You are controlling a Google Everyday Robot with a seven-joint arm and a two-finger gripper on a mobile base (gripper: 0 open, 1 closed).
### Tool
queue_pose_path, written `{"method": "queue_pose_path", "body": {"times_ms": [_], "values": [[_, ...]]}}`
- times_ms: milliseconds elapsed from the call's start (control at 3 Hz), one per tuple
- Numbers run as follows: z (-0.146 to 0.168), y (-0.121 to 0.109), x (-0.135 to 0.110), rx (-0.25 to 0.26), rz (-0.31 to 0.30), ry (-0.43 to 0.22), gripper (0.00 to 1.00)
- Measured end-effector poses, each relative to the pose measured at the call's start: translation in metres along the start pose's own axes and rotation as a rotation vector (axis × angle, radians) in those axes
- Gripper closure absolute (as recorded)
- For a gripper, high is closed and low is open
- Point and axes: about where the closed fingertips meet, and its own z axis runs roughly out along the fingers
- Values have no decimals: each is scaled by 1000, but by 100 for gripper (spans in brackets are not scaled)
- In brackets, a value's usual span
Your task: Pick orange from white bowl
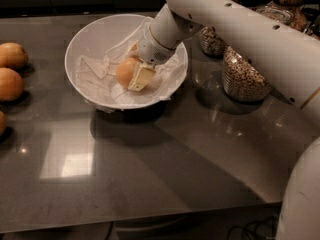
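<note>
Down inside the white bowl (94, 38), the gripper (134, 68) sits right of the bowl's centre, its jaws closing around the orange (125, 72). One cream jaw lies flat against the fruit's right front side and the other shows just behind its top. The orange rests low on the crumpled paper lining (97, 81), well below the thin rim. The white arm (240, 31) comes in from the upper right and crosses over the bowl's far right rim.

To the right, a glass jar (243, 76) of cereal stands near the bowl but apart from it, under the arm, and a second jar (212, 40) stands behind it, closer to the rim. Three darker fruits (11, 84) line the left edge of the counter (170, 179), well apart from the bowl, the nearest one cut off by the frame. In front of the bowl a broad bare stretch of counter runs to the near edge.
</note>
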Motion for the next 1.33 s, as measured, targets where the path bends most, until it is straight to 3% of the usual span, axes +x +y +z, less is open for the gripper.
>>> {"method": "queue_pose_path", "body": {"times_ms": [333,667,1000,1333], "values": [[0,0,0,0,0,0,89],[0,0,0,0,0,-1,100],[-7,1,-7,2,-3,-51,100],[-31,5,-22,41,-19,-120,100]]}}
